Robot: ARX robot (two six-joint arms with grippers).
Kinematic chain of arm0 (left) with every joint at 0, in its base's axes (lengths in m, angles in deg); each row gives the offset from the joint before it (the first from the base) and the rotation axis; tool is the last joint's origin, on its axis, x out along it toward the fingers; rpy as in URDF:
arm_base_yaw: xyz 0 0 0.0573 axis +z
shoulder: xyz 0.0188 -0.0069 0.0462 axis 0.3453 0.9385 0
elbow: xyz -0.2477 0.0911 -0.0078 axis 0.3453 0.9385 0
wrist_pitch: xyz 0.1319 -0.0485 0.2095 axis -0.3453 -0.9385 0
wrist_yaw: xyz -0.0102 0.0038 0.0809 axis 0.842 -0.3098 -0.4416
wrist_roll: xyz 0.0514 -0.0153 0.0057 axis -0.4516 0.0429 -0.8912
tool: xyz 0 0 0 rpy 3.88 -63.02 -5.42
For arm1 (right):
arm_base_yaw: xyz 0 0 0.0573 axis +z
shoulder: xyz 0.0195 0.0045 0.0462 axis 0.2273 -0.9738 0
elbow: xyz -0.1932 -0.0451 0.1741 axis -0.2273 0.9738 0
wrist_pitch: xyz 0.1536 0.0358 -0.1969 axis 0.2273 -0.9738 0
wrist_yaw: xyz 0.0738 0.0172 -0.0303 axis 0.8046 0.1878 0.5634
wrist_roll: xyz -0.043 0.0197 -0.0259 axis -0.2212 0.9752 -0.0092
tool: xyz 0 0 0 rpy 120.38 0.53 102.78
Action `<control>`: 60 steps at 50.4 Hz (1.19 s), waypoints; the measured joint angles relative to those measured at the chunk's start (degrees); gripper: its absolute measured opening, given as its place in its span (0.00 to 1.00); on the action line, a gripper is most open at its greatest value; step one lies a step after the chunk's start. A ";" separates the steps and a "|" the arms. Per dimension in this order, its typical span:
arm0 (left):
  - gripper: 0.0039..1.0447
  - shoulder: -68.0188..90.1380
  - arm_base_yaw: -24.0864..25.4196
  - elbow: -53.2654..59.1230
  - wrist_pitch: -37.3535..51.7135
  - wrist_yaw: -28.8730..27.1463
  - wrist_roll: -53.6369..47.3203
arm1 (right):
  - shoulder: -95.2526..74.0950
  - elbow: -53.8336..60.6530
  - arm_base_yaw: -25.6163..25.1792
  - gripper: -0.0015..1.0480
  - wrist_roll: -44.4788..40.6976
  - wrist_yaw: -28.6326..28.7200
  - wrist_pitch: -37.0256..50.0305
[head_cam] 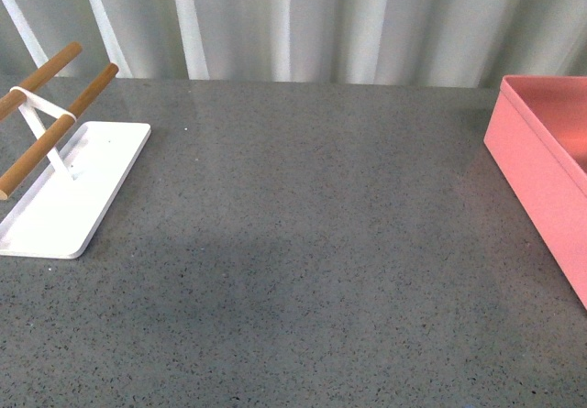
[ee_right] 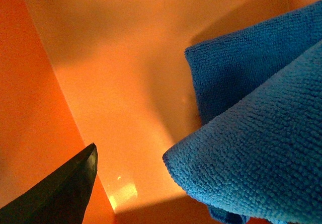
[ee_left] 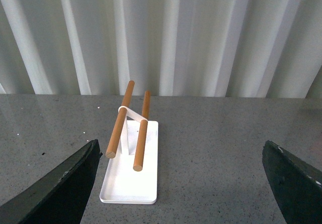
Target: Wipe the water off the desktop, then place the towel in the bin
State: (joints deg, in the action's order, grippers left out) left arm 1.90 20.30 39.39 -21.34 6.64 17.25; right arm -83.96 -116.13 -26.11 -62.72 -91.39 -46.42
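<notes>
The towel (ee_right: pixel 261 133), bright blue and fuzzy, lies folded over itself inside the bin (ee_right: pixel 126 83), as the right wrist view shows. My right gripper (ee_right: pixel 181 183) is open inside the bin, close over the towel. One dark finger (ee_right: pixel 60 194) shows and the towel hides the other. The bin (head_cam: pixel 541 151) stands at the right edge of the front view; the towel and both arms are out of that view. My left gripper (ee_left: pixel 180 153) is open and empty above the desktop (ee_left: pixel 211 148), facing the white tray. The desktop (head_cam: pixel 303 243) is speckled grey.
A flat white tray (head_cam: pixel 69 197) with two wooden rods (head_cam: pixel 55 133) on a stand sits at the desktop's left; it also shows in the left wrist view (ee_left: pixel 131 183). A ribbed white wall (head_cam: pixel 293 23) runs behind the desktop.
</notes>
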 joint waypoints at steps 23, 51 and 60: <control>0.94 -0.02 0.00 0.00 0.00 0.00 0.00 | 3.67 1.75 1.73 0.93 -3.39 6.43 2.34; 0.94 -0.02 0.00 0.00 0.00 0.02 0.00 | 24.79 16.52 1.31 0.93 -6.47 -1.95 31.21; 0.94 -0.02 0.00 0.00 0.00 0.00 0.00 | 35.82 26.58 0.48 0.93 -8.35 -1.60 43.85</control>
State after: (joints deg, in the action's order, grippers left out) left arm 1.87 20.30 39.39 -21.34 6.64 17.25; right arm -48.13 -89.55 -25.63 -71.07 -92.98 -2.57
